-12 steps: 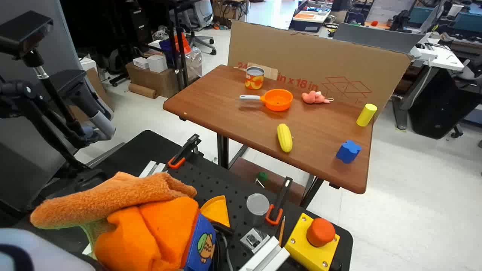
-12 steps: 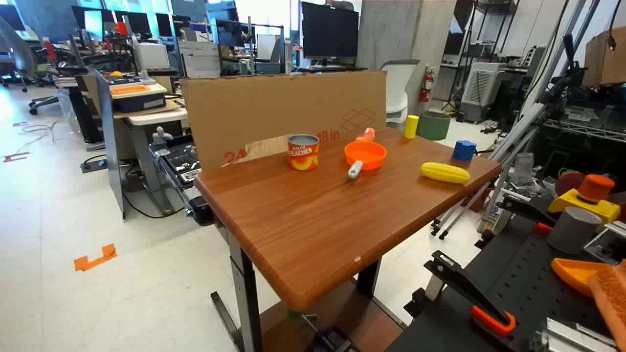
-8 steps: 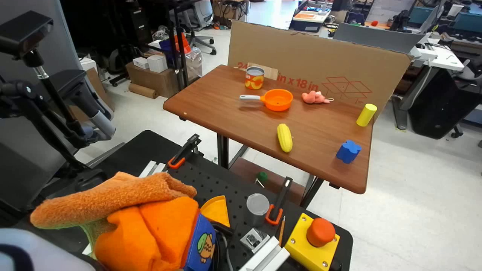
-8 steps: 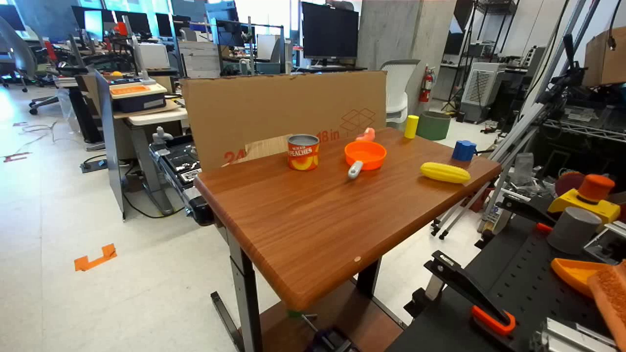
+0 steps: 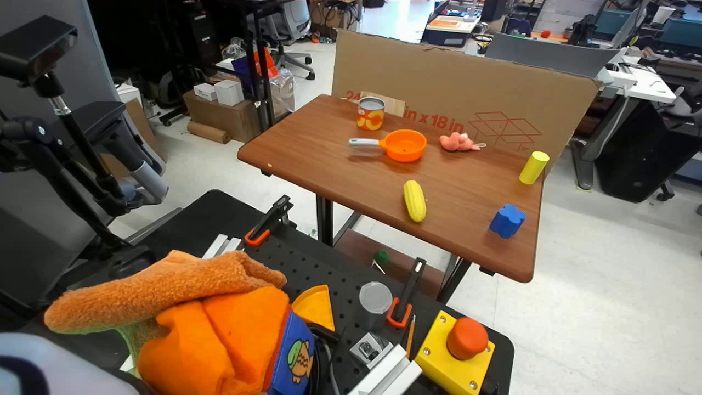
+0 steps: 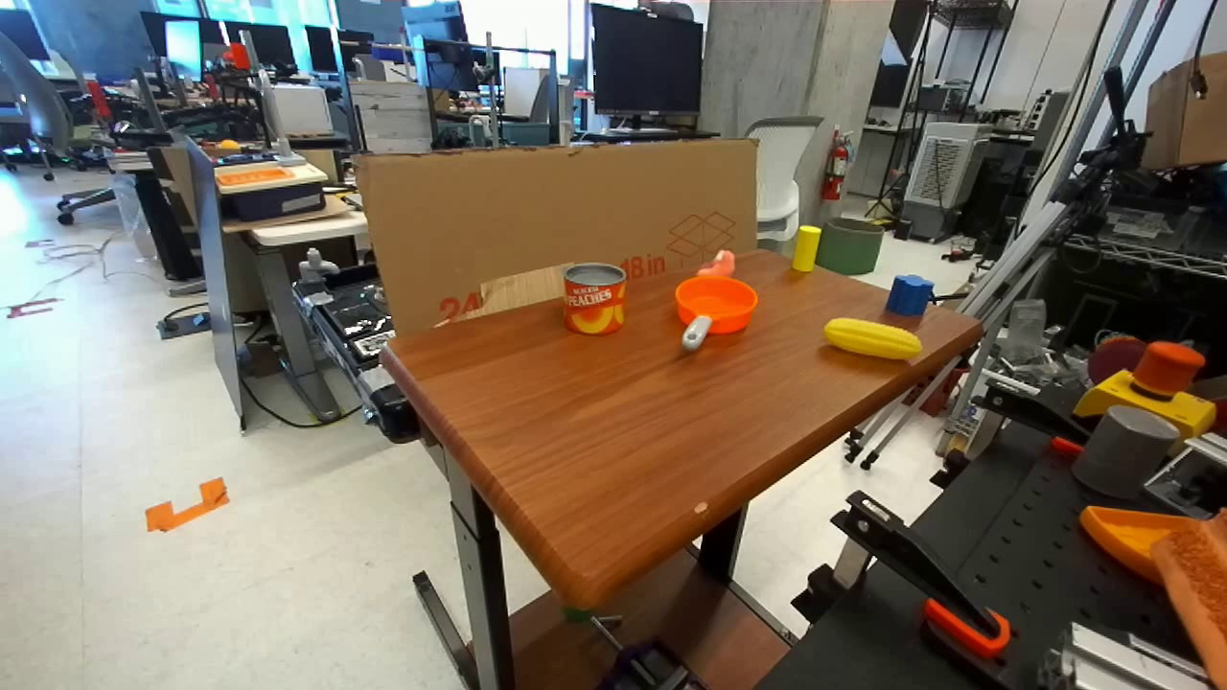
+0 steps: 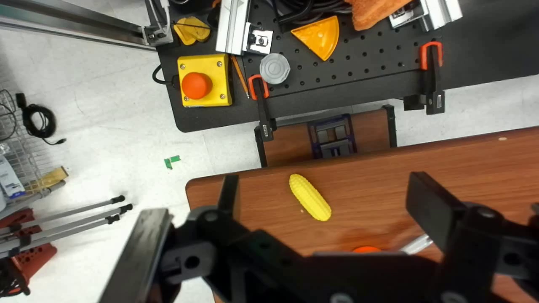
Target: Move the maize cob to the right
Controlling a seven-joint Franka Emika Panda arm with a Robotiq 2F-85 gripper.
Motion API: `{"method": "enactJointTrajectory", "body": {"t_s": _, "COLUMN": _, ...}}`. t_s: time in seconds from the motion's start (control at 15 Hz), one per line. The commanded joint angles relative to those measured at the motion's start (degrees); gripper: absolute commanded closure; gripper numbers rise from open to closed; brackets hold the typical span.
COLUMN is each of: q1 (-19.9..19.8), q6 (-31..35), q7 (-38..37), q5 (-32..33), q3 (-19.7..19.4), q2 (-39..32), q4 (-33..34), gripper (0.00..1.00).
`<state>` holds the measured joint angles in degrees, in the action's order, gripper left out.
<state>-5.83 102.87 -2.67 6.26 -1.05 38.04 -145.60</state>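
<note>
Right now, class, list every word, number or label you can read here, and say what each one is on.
"PEACHES": on the can; smaller word above, blurred.
"24": on the cardboard panel, red.
"in x 18 in": same cardboard panel, red.
Any print on the fire extinguisher and white-and-blue packet: too small to read.

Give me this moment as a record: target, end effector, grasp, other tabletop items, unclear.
target: yellow maize cob, lying on the wood-grain table
end effector: Robotiq gripper, open, seen only in the wrist view
grasp: none; cob untouched in both exterior views
other tabletop items: peaches can, orange pan, yellow cylinder, blue lobed block, pink item
unclear: what the pink item is
</note>
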Motion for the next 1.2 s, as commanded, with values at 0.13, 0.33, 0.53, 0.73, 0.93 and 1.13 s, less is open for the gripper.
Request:
{"method": "enactJointTrajectory", "body": {"t_s": 0.13, "q1": 0.10, "q6": 2.19, "q7": -3.60, "q5": 6.44, "q3": 2.81, "q2": -14.34, "q4": 5.37, "gripper": 0.00}}
{"method": "enactJointTrajectory", "body": {"t_s": 0.33, "q1": 0.63, "q6": 8.14, "q7": -4.77, "q5": 10.14, "q3": 3.43, "q2": -25.03, "q4": 8.94, "gripper": 0.00}}
{"method": "enactJointTrajectory", "body": {"t_s": 0.53, "q1": 1.05, "q6": 13.44, "q7": -4.93, "q5": 13.12, "q3": 2.77, "q2": -35.99, "q4": 13.75, "gripper": 0.00}}
{"method": "enactJointTrajectory", "body": {"t_s": 0.73, "q1": 2.02, "q6": 15.45, "q7": -2.30, "q5": 13.12, "q3": 2.01, "q2": -46.20, "q4": 19.61, "gripper": 0.00}}
{"method": "enactJointTrajectory", "body": {"t_s": 0.93, "q1": 2.88, "q6": 19.36, "q7": 0.84, "q5": 13.13, "q3": 1.63, "q2": -54.05, "q4": 23.90, "gripper": 0.00}}
{"method": "enactJointTrajectory", "body": {"t_s": 1.13, "q1": 3.75, "q6": 22.77, "q7": 4.01, "q5": 12.71, "q3": 1.52, "q2": -60.72, "q4": 26.96, "gripper": 0.00}}
